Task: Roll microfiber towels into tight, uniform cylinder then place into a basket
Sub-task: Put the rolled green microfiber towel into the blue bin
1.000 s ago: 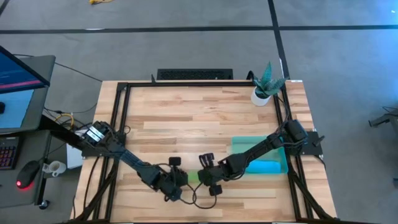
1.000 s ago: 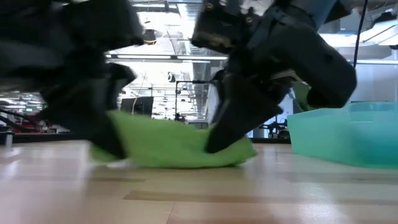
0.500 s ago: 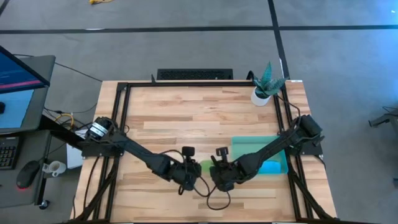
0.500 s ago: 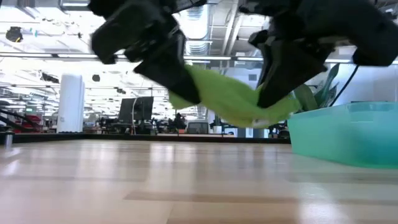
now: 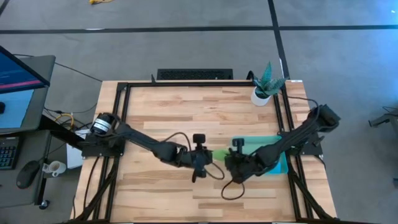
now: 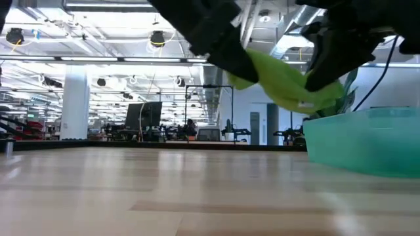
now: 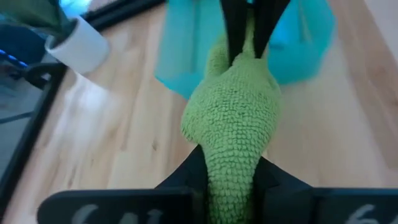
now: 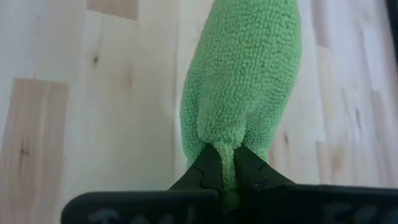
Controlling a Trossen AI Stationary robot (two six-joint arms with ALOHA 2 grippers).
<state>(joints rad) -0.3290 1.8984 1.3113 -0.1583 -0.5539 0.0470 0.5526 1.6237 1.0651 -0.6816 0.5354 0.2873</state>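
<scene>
The lime green towel, rolled into a cylinder, hangs in the air between my two grippers, just left of the teal basket. It shows high above the table in the low view. My left gripper is shut on its left end and my right gripper is shut on its right end. A sky blue towel lies inside the basket. My left gripper pinches the roll's left end between its two fingers, coming level from the table's left, along the roll. The roll is lifted clear of the table. My right gripper pinches the roll's right end between its two fingers, coming from the table's right, along the roll. The roll hangs clear and sags a little between the two holds.
A small white pot with a green plant stands at the table's far right corner. Bare wooden table lies to the left and far side. A black frame rail runs along the table's edges.
Both grippers have lifted the green roll off the table and carried it toward the table's right and far side, toward the basket. The roll lay on the wood a second ago and now hangs clear, well above it, still held at both ends.
</scene>
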